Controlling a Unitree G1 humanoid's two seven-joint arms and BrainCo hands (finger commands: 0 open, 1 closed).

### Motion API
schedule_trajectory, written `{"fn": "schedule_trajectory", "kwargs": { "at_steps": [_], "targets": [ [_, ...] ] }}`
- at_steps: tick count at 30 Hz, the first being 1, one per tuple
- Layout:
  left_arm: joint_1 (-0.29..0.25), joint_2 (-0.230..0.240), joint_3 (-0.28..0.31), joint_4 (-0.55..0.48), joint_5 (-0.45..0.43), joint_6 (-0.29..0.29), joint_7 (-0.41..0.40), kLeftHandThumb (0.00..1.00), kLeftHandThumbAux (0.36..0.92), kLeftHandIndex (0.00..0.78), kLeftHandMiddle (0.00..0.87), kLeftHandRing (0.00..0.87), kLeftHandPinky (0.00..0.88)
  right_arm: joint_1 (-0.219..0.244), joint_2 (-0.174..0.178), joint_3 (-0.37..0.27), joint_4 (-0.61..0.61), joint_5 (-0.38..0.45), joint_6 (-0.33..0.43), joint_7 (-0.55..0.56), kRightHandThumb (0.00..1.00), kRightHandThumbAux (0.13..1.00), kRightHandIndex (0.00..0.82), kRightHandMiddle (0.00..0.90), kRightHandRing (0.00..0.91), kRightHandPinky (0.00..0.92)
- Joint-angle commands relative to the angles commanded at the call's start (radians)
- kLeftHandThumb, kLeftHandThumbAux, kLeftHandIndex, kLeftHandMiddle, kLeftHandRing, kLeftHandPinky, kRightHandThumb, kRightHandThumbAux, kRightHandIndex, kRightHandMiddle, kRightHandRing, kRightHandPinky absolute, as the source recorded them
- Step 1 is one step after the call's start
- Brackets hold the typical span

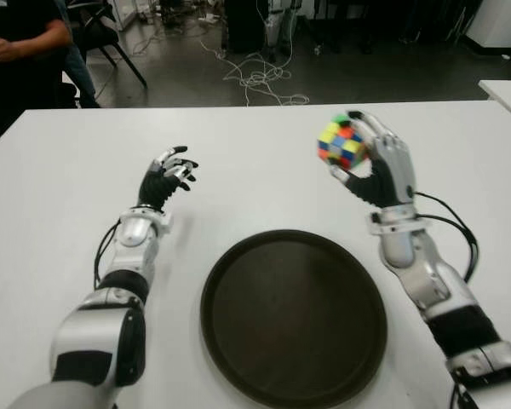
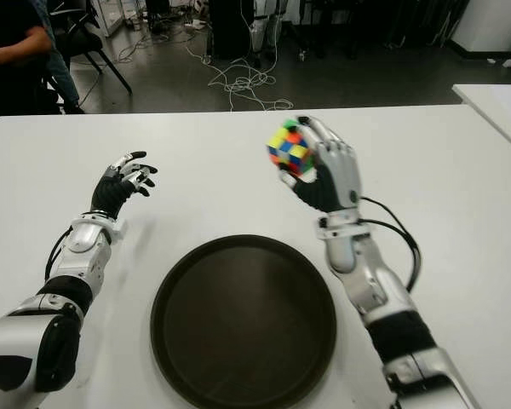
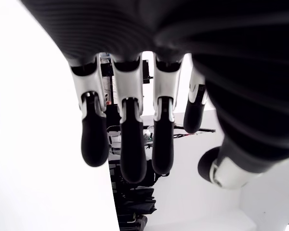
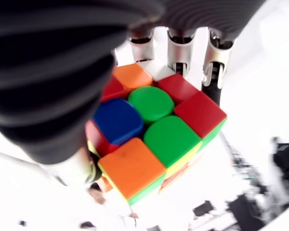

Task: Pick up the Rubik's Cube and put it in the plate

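Multicoloured Rubik's Cube point(image 1: 341, 141) sits tilted, corner-up, in right hand point(image 1: 381, 166).

There is one Rubik's Cube point(image 1: 341, 142), in the upper right of the frame. There is one dark round plate point(image 1: 238, 336), in the lower middle. There are two robot hands: the left robot hand point(image 1: 167, 177) and the right robot hand point(image 1: 381, 167). One person point(image 1: 17, 43) shows in the upper left corner.
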Motion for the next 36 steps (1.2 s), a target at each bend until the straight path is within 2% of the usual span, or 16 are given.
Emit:
{"fn": "schedule_trajectory", "kwargs": {
  "at_steps": [3,7,9,11,13,15,19,23,27,31,36],
  "targets": [
    [0.000,-0.001,0.002,-0.002,-0.003,-0.001,-0.002,0.166,0.649,0.232,0.427,0.501,0.563,0.000,0.013,0.019,-0.007,-0.018,-0.015,-0.013,0.691,0.736,0.419,0.627,0.664,0.689],
    [0.001,-0.002,0.005,-0.004,-0.006,-0.002,-0.002,0.169,0.649,0.226,0.437,0.507,0.569,0.031,0.027,0.049,-0.059,-0.041,-0.027,-0.002,0.690,0.736,0.419,0.625,0.656,0.684],
    [0.000,-0.002,0.005,-0.005,-0.006,-0.002,-0.002,0.168,0.652,0.228,0.439,0.508,0.569,0.057,0.034,0.071,-0.083,-0.055,-0.032,0.008,0.690,0.736,0.420,0.628,0.656,0.684],
    [0.000,-0.003,0.007,-0.005,-0.008,-0.002,-0.002,0.168,0.651,0.230,0.439,0.509,0.570,0.107,0.044,0.110,-0.113,-0.075,-0.039,0.020,0.690,0.736,0.420,0.629,0.656,0.686],
    [-0.001,-0.003,0.007,-0.004,-0.008,-0.001,-0.002,0.171,0.647,0.232,0.438,0.509,0.571,0.123,0.047,0.122,-0.124,-0.082,-0.040,0.026,0.690,0.736,0.420,0.628,0.654,0.688],
    [-0.002,-0.003,0.008,-0.004,-0.007,-0.001,0.000,0.171,0.643,0.232,0.431,0.504,0.564,0.141,0.047,0.164,-0.101,-0.081,-0.066,0.060,0.690,0.736,0.419,0.619,0.649,0.689],
    [-0.001,-0.004,0.005,-0.006,-0.004,-0.001,0.004,0.169,0.648,0.229,0.421,0.498,0.561,0.126,0.045,0.210,-0.070,-0.053,-0.111,0.156,0.693,0.736,0.416,0.576,0.621,0.669],
    [0.000,-0.005,0.002,-0.008,-0.001,0.000,0.009,0.165,0.652,0.235,0.420,0.500,0.560,0.113,0.018,0.223,-0.079,0.027,-0.164,0.308,0.696,0.735,0.415,0.547,0.598,0.639],
    [0.001,-0.007,0.001,-0.013,-0.001,0.000,0.010,0.141,0.657,0.238,0.431,0.504,0.562,0.085,-0.043,0.221,-0.101,0.181,-0.194,0.564,0.699,0.733,0.414,0.474,0.506,0.536],
    [0.000,-0.007,0.000,-0.014,-0.001,0.001,0.012,0.143,0.670,0.233,0.432,0.508,0.570,0.084,-0.056,0.214,-0.120,0.252,-0.189,0.678,0.701,0.733,0.414,0.416,0.433,0.471],
    [0.001,-0.007,-0.001,-0.017,0.000,-0.001,0.019,0.155,0.671,0.233,0.436,0.511,0.576,0.087,-0.067,0.200,-0.157,0.321,-0.153,0.799,0.701,0.734,0.413,0.400,0.413,0.460]
  ]
}}
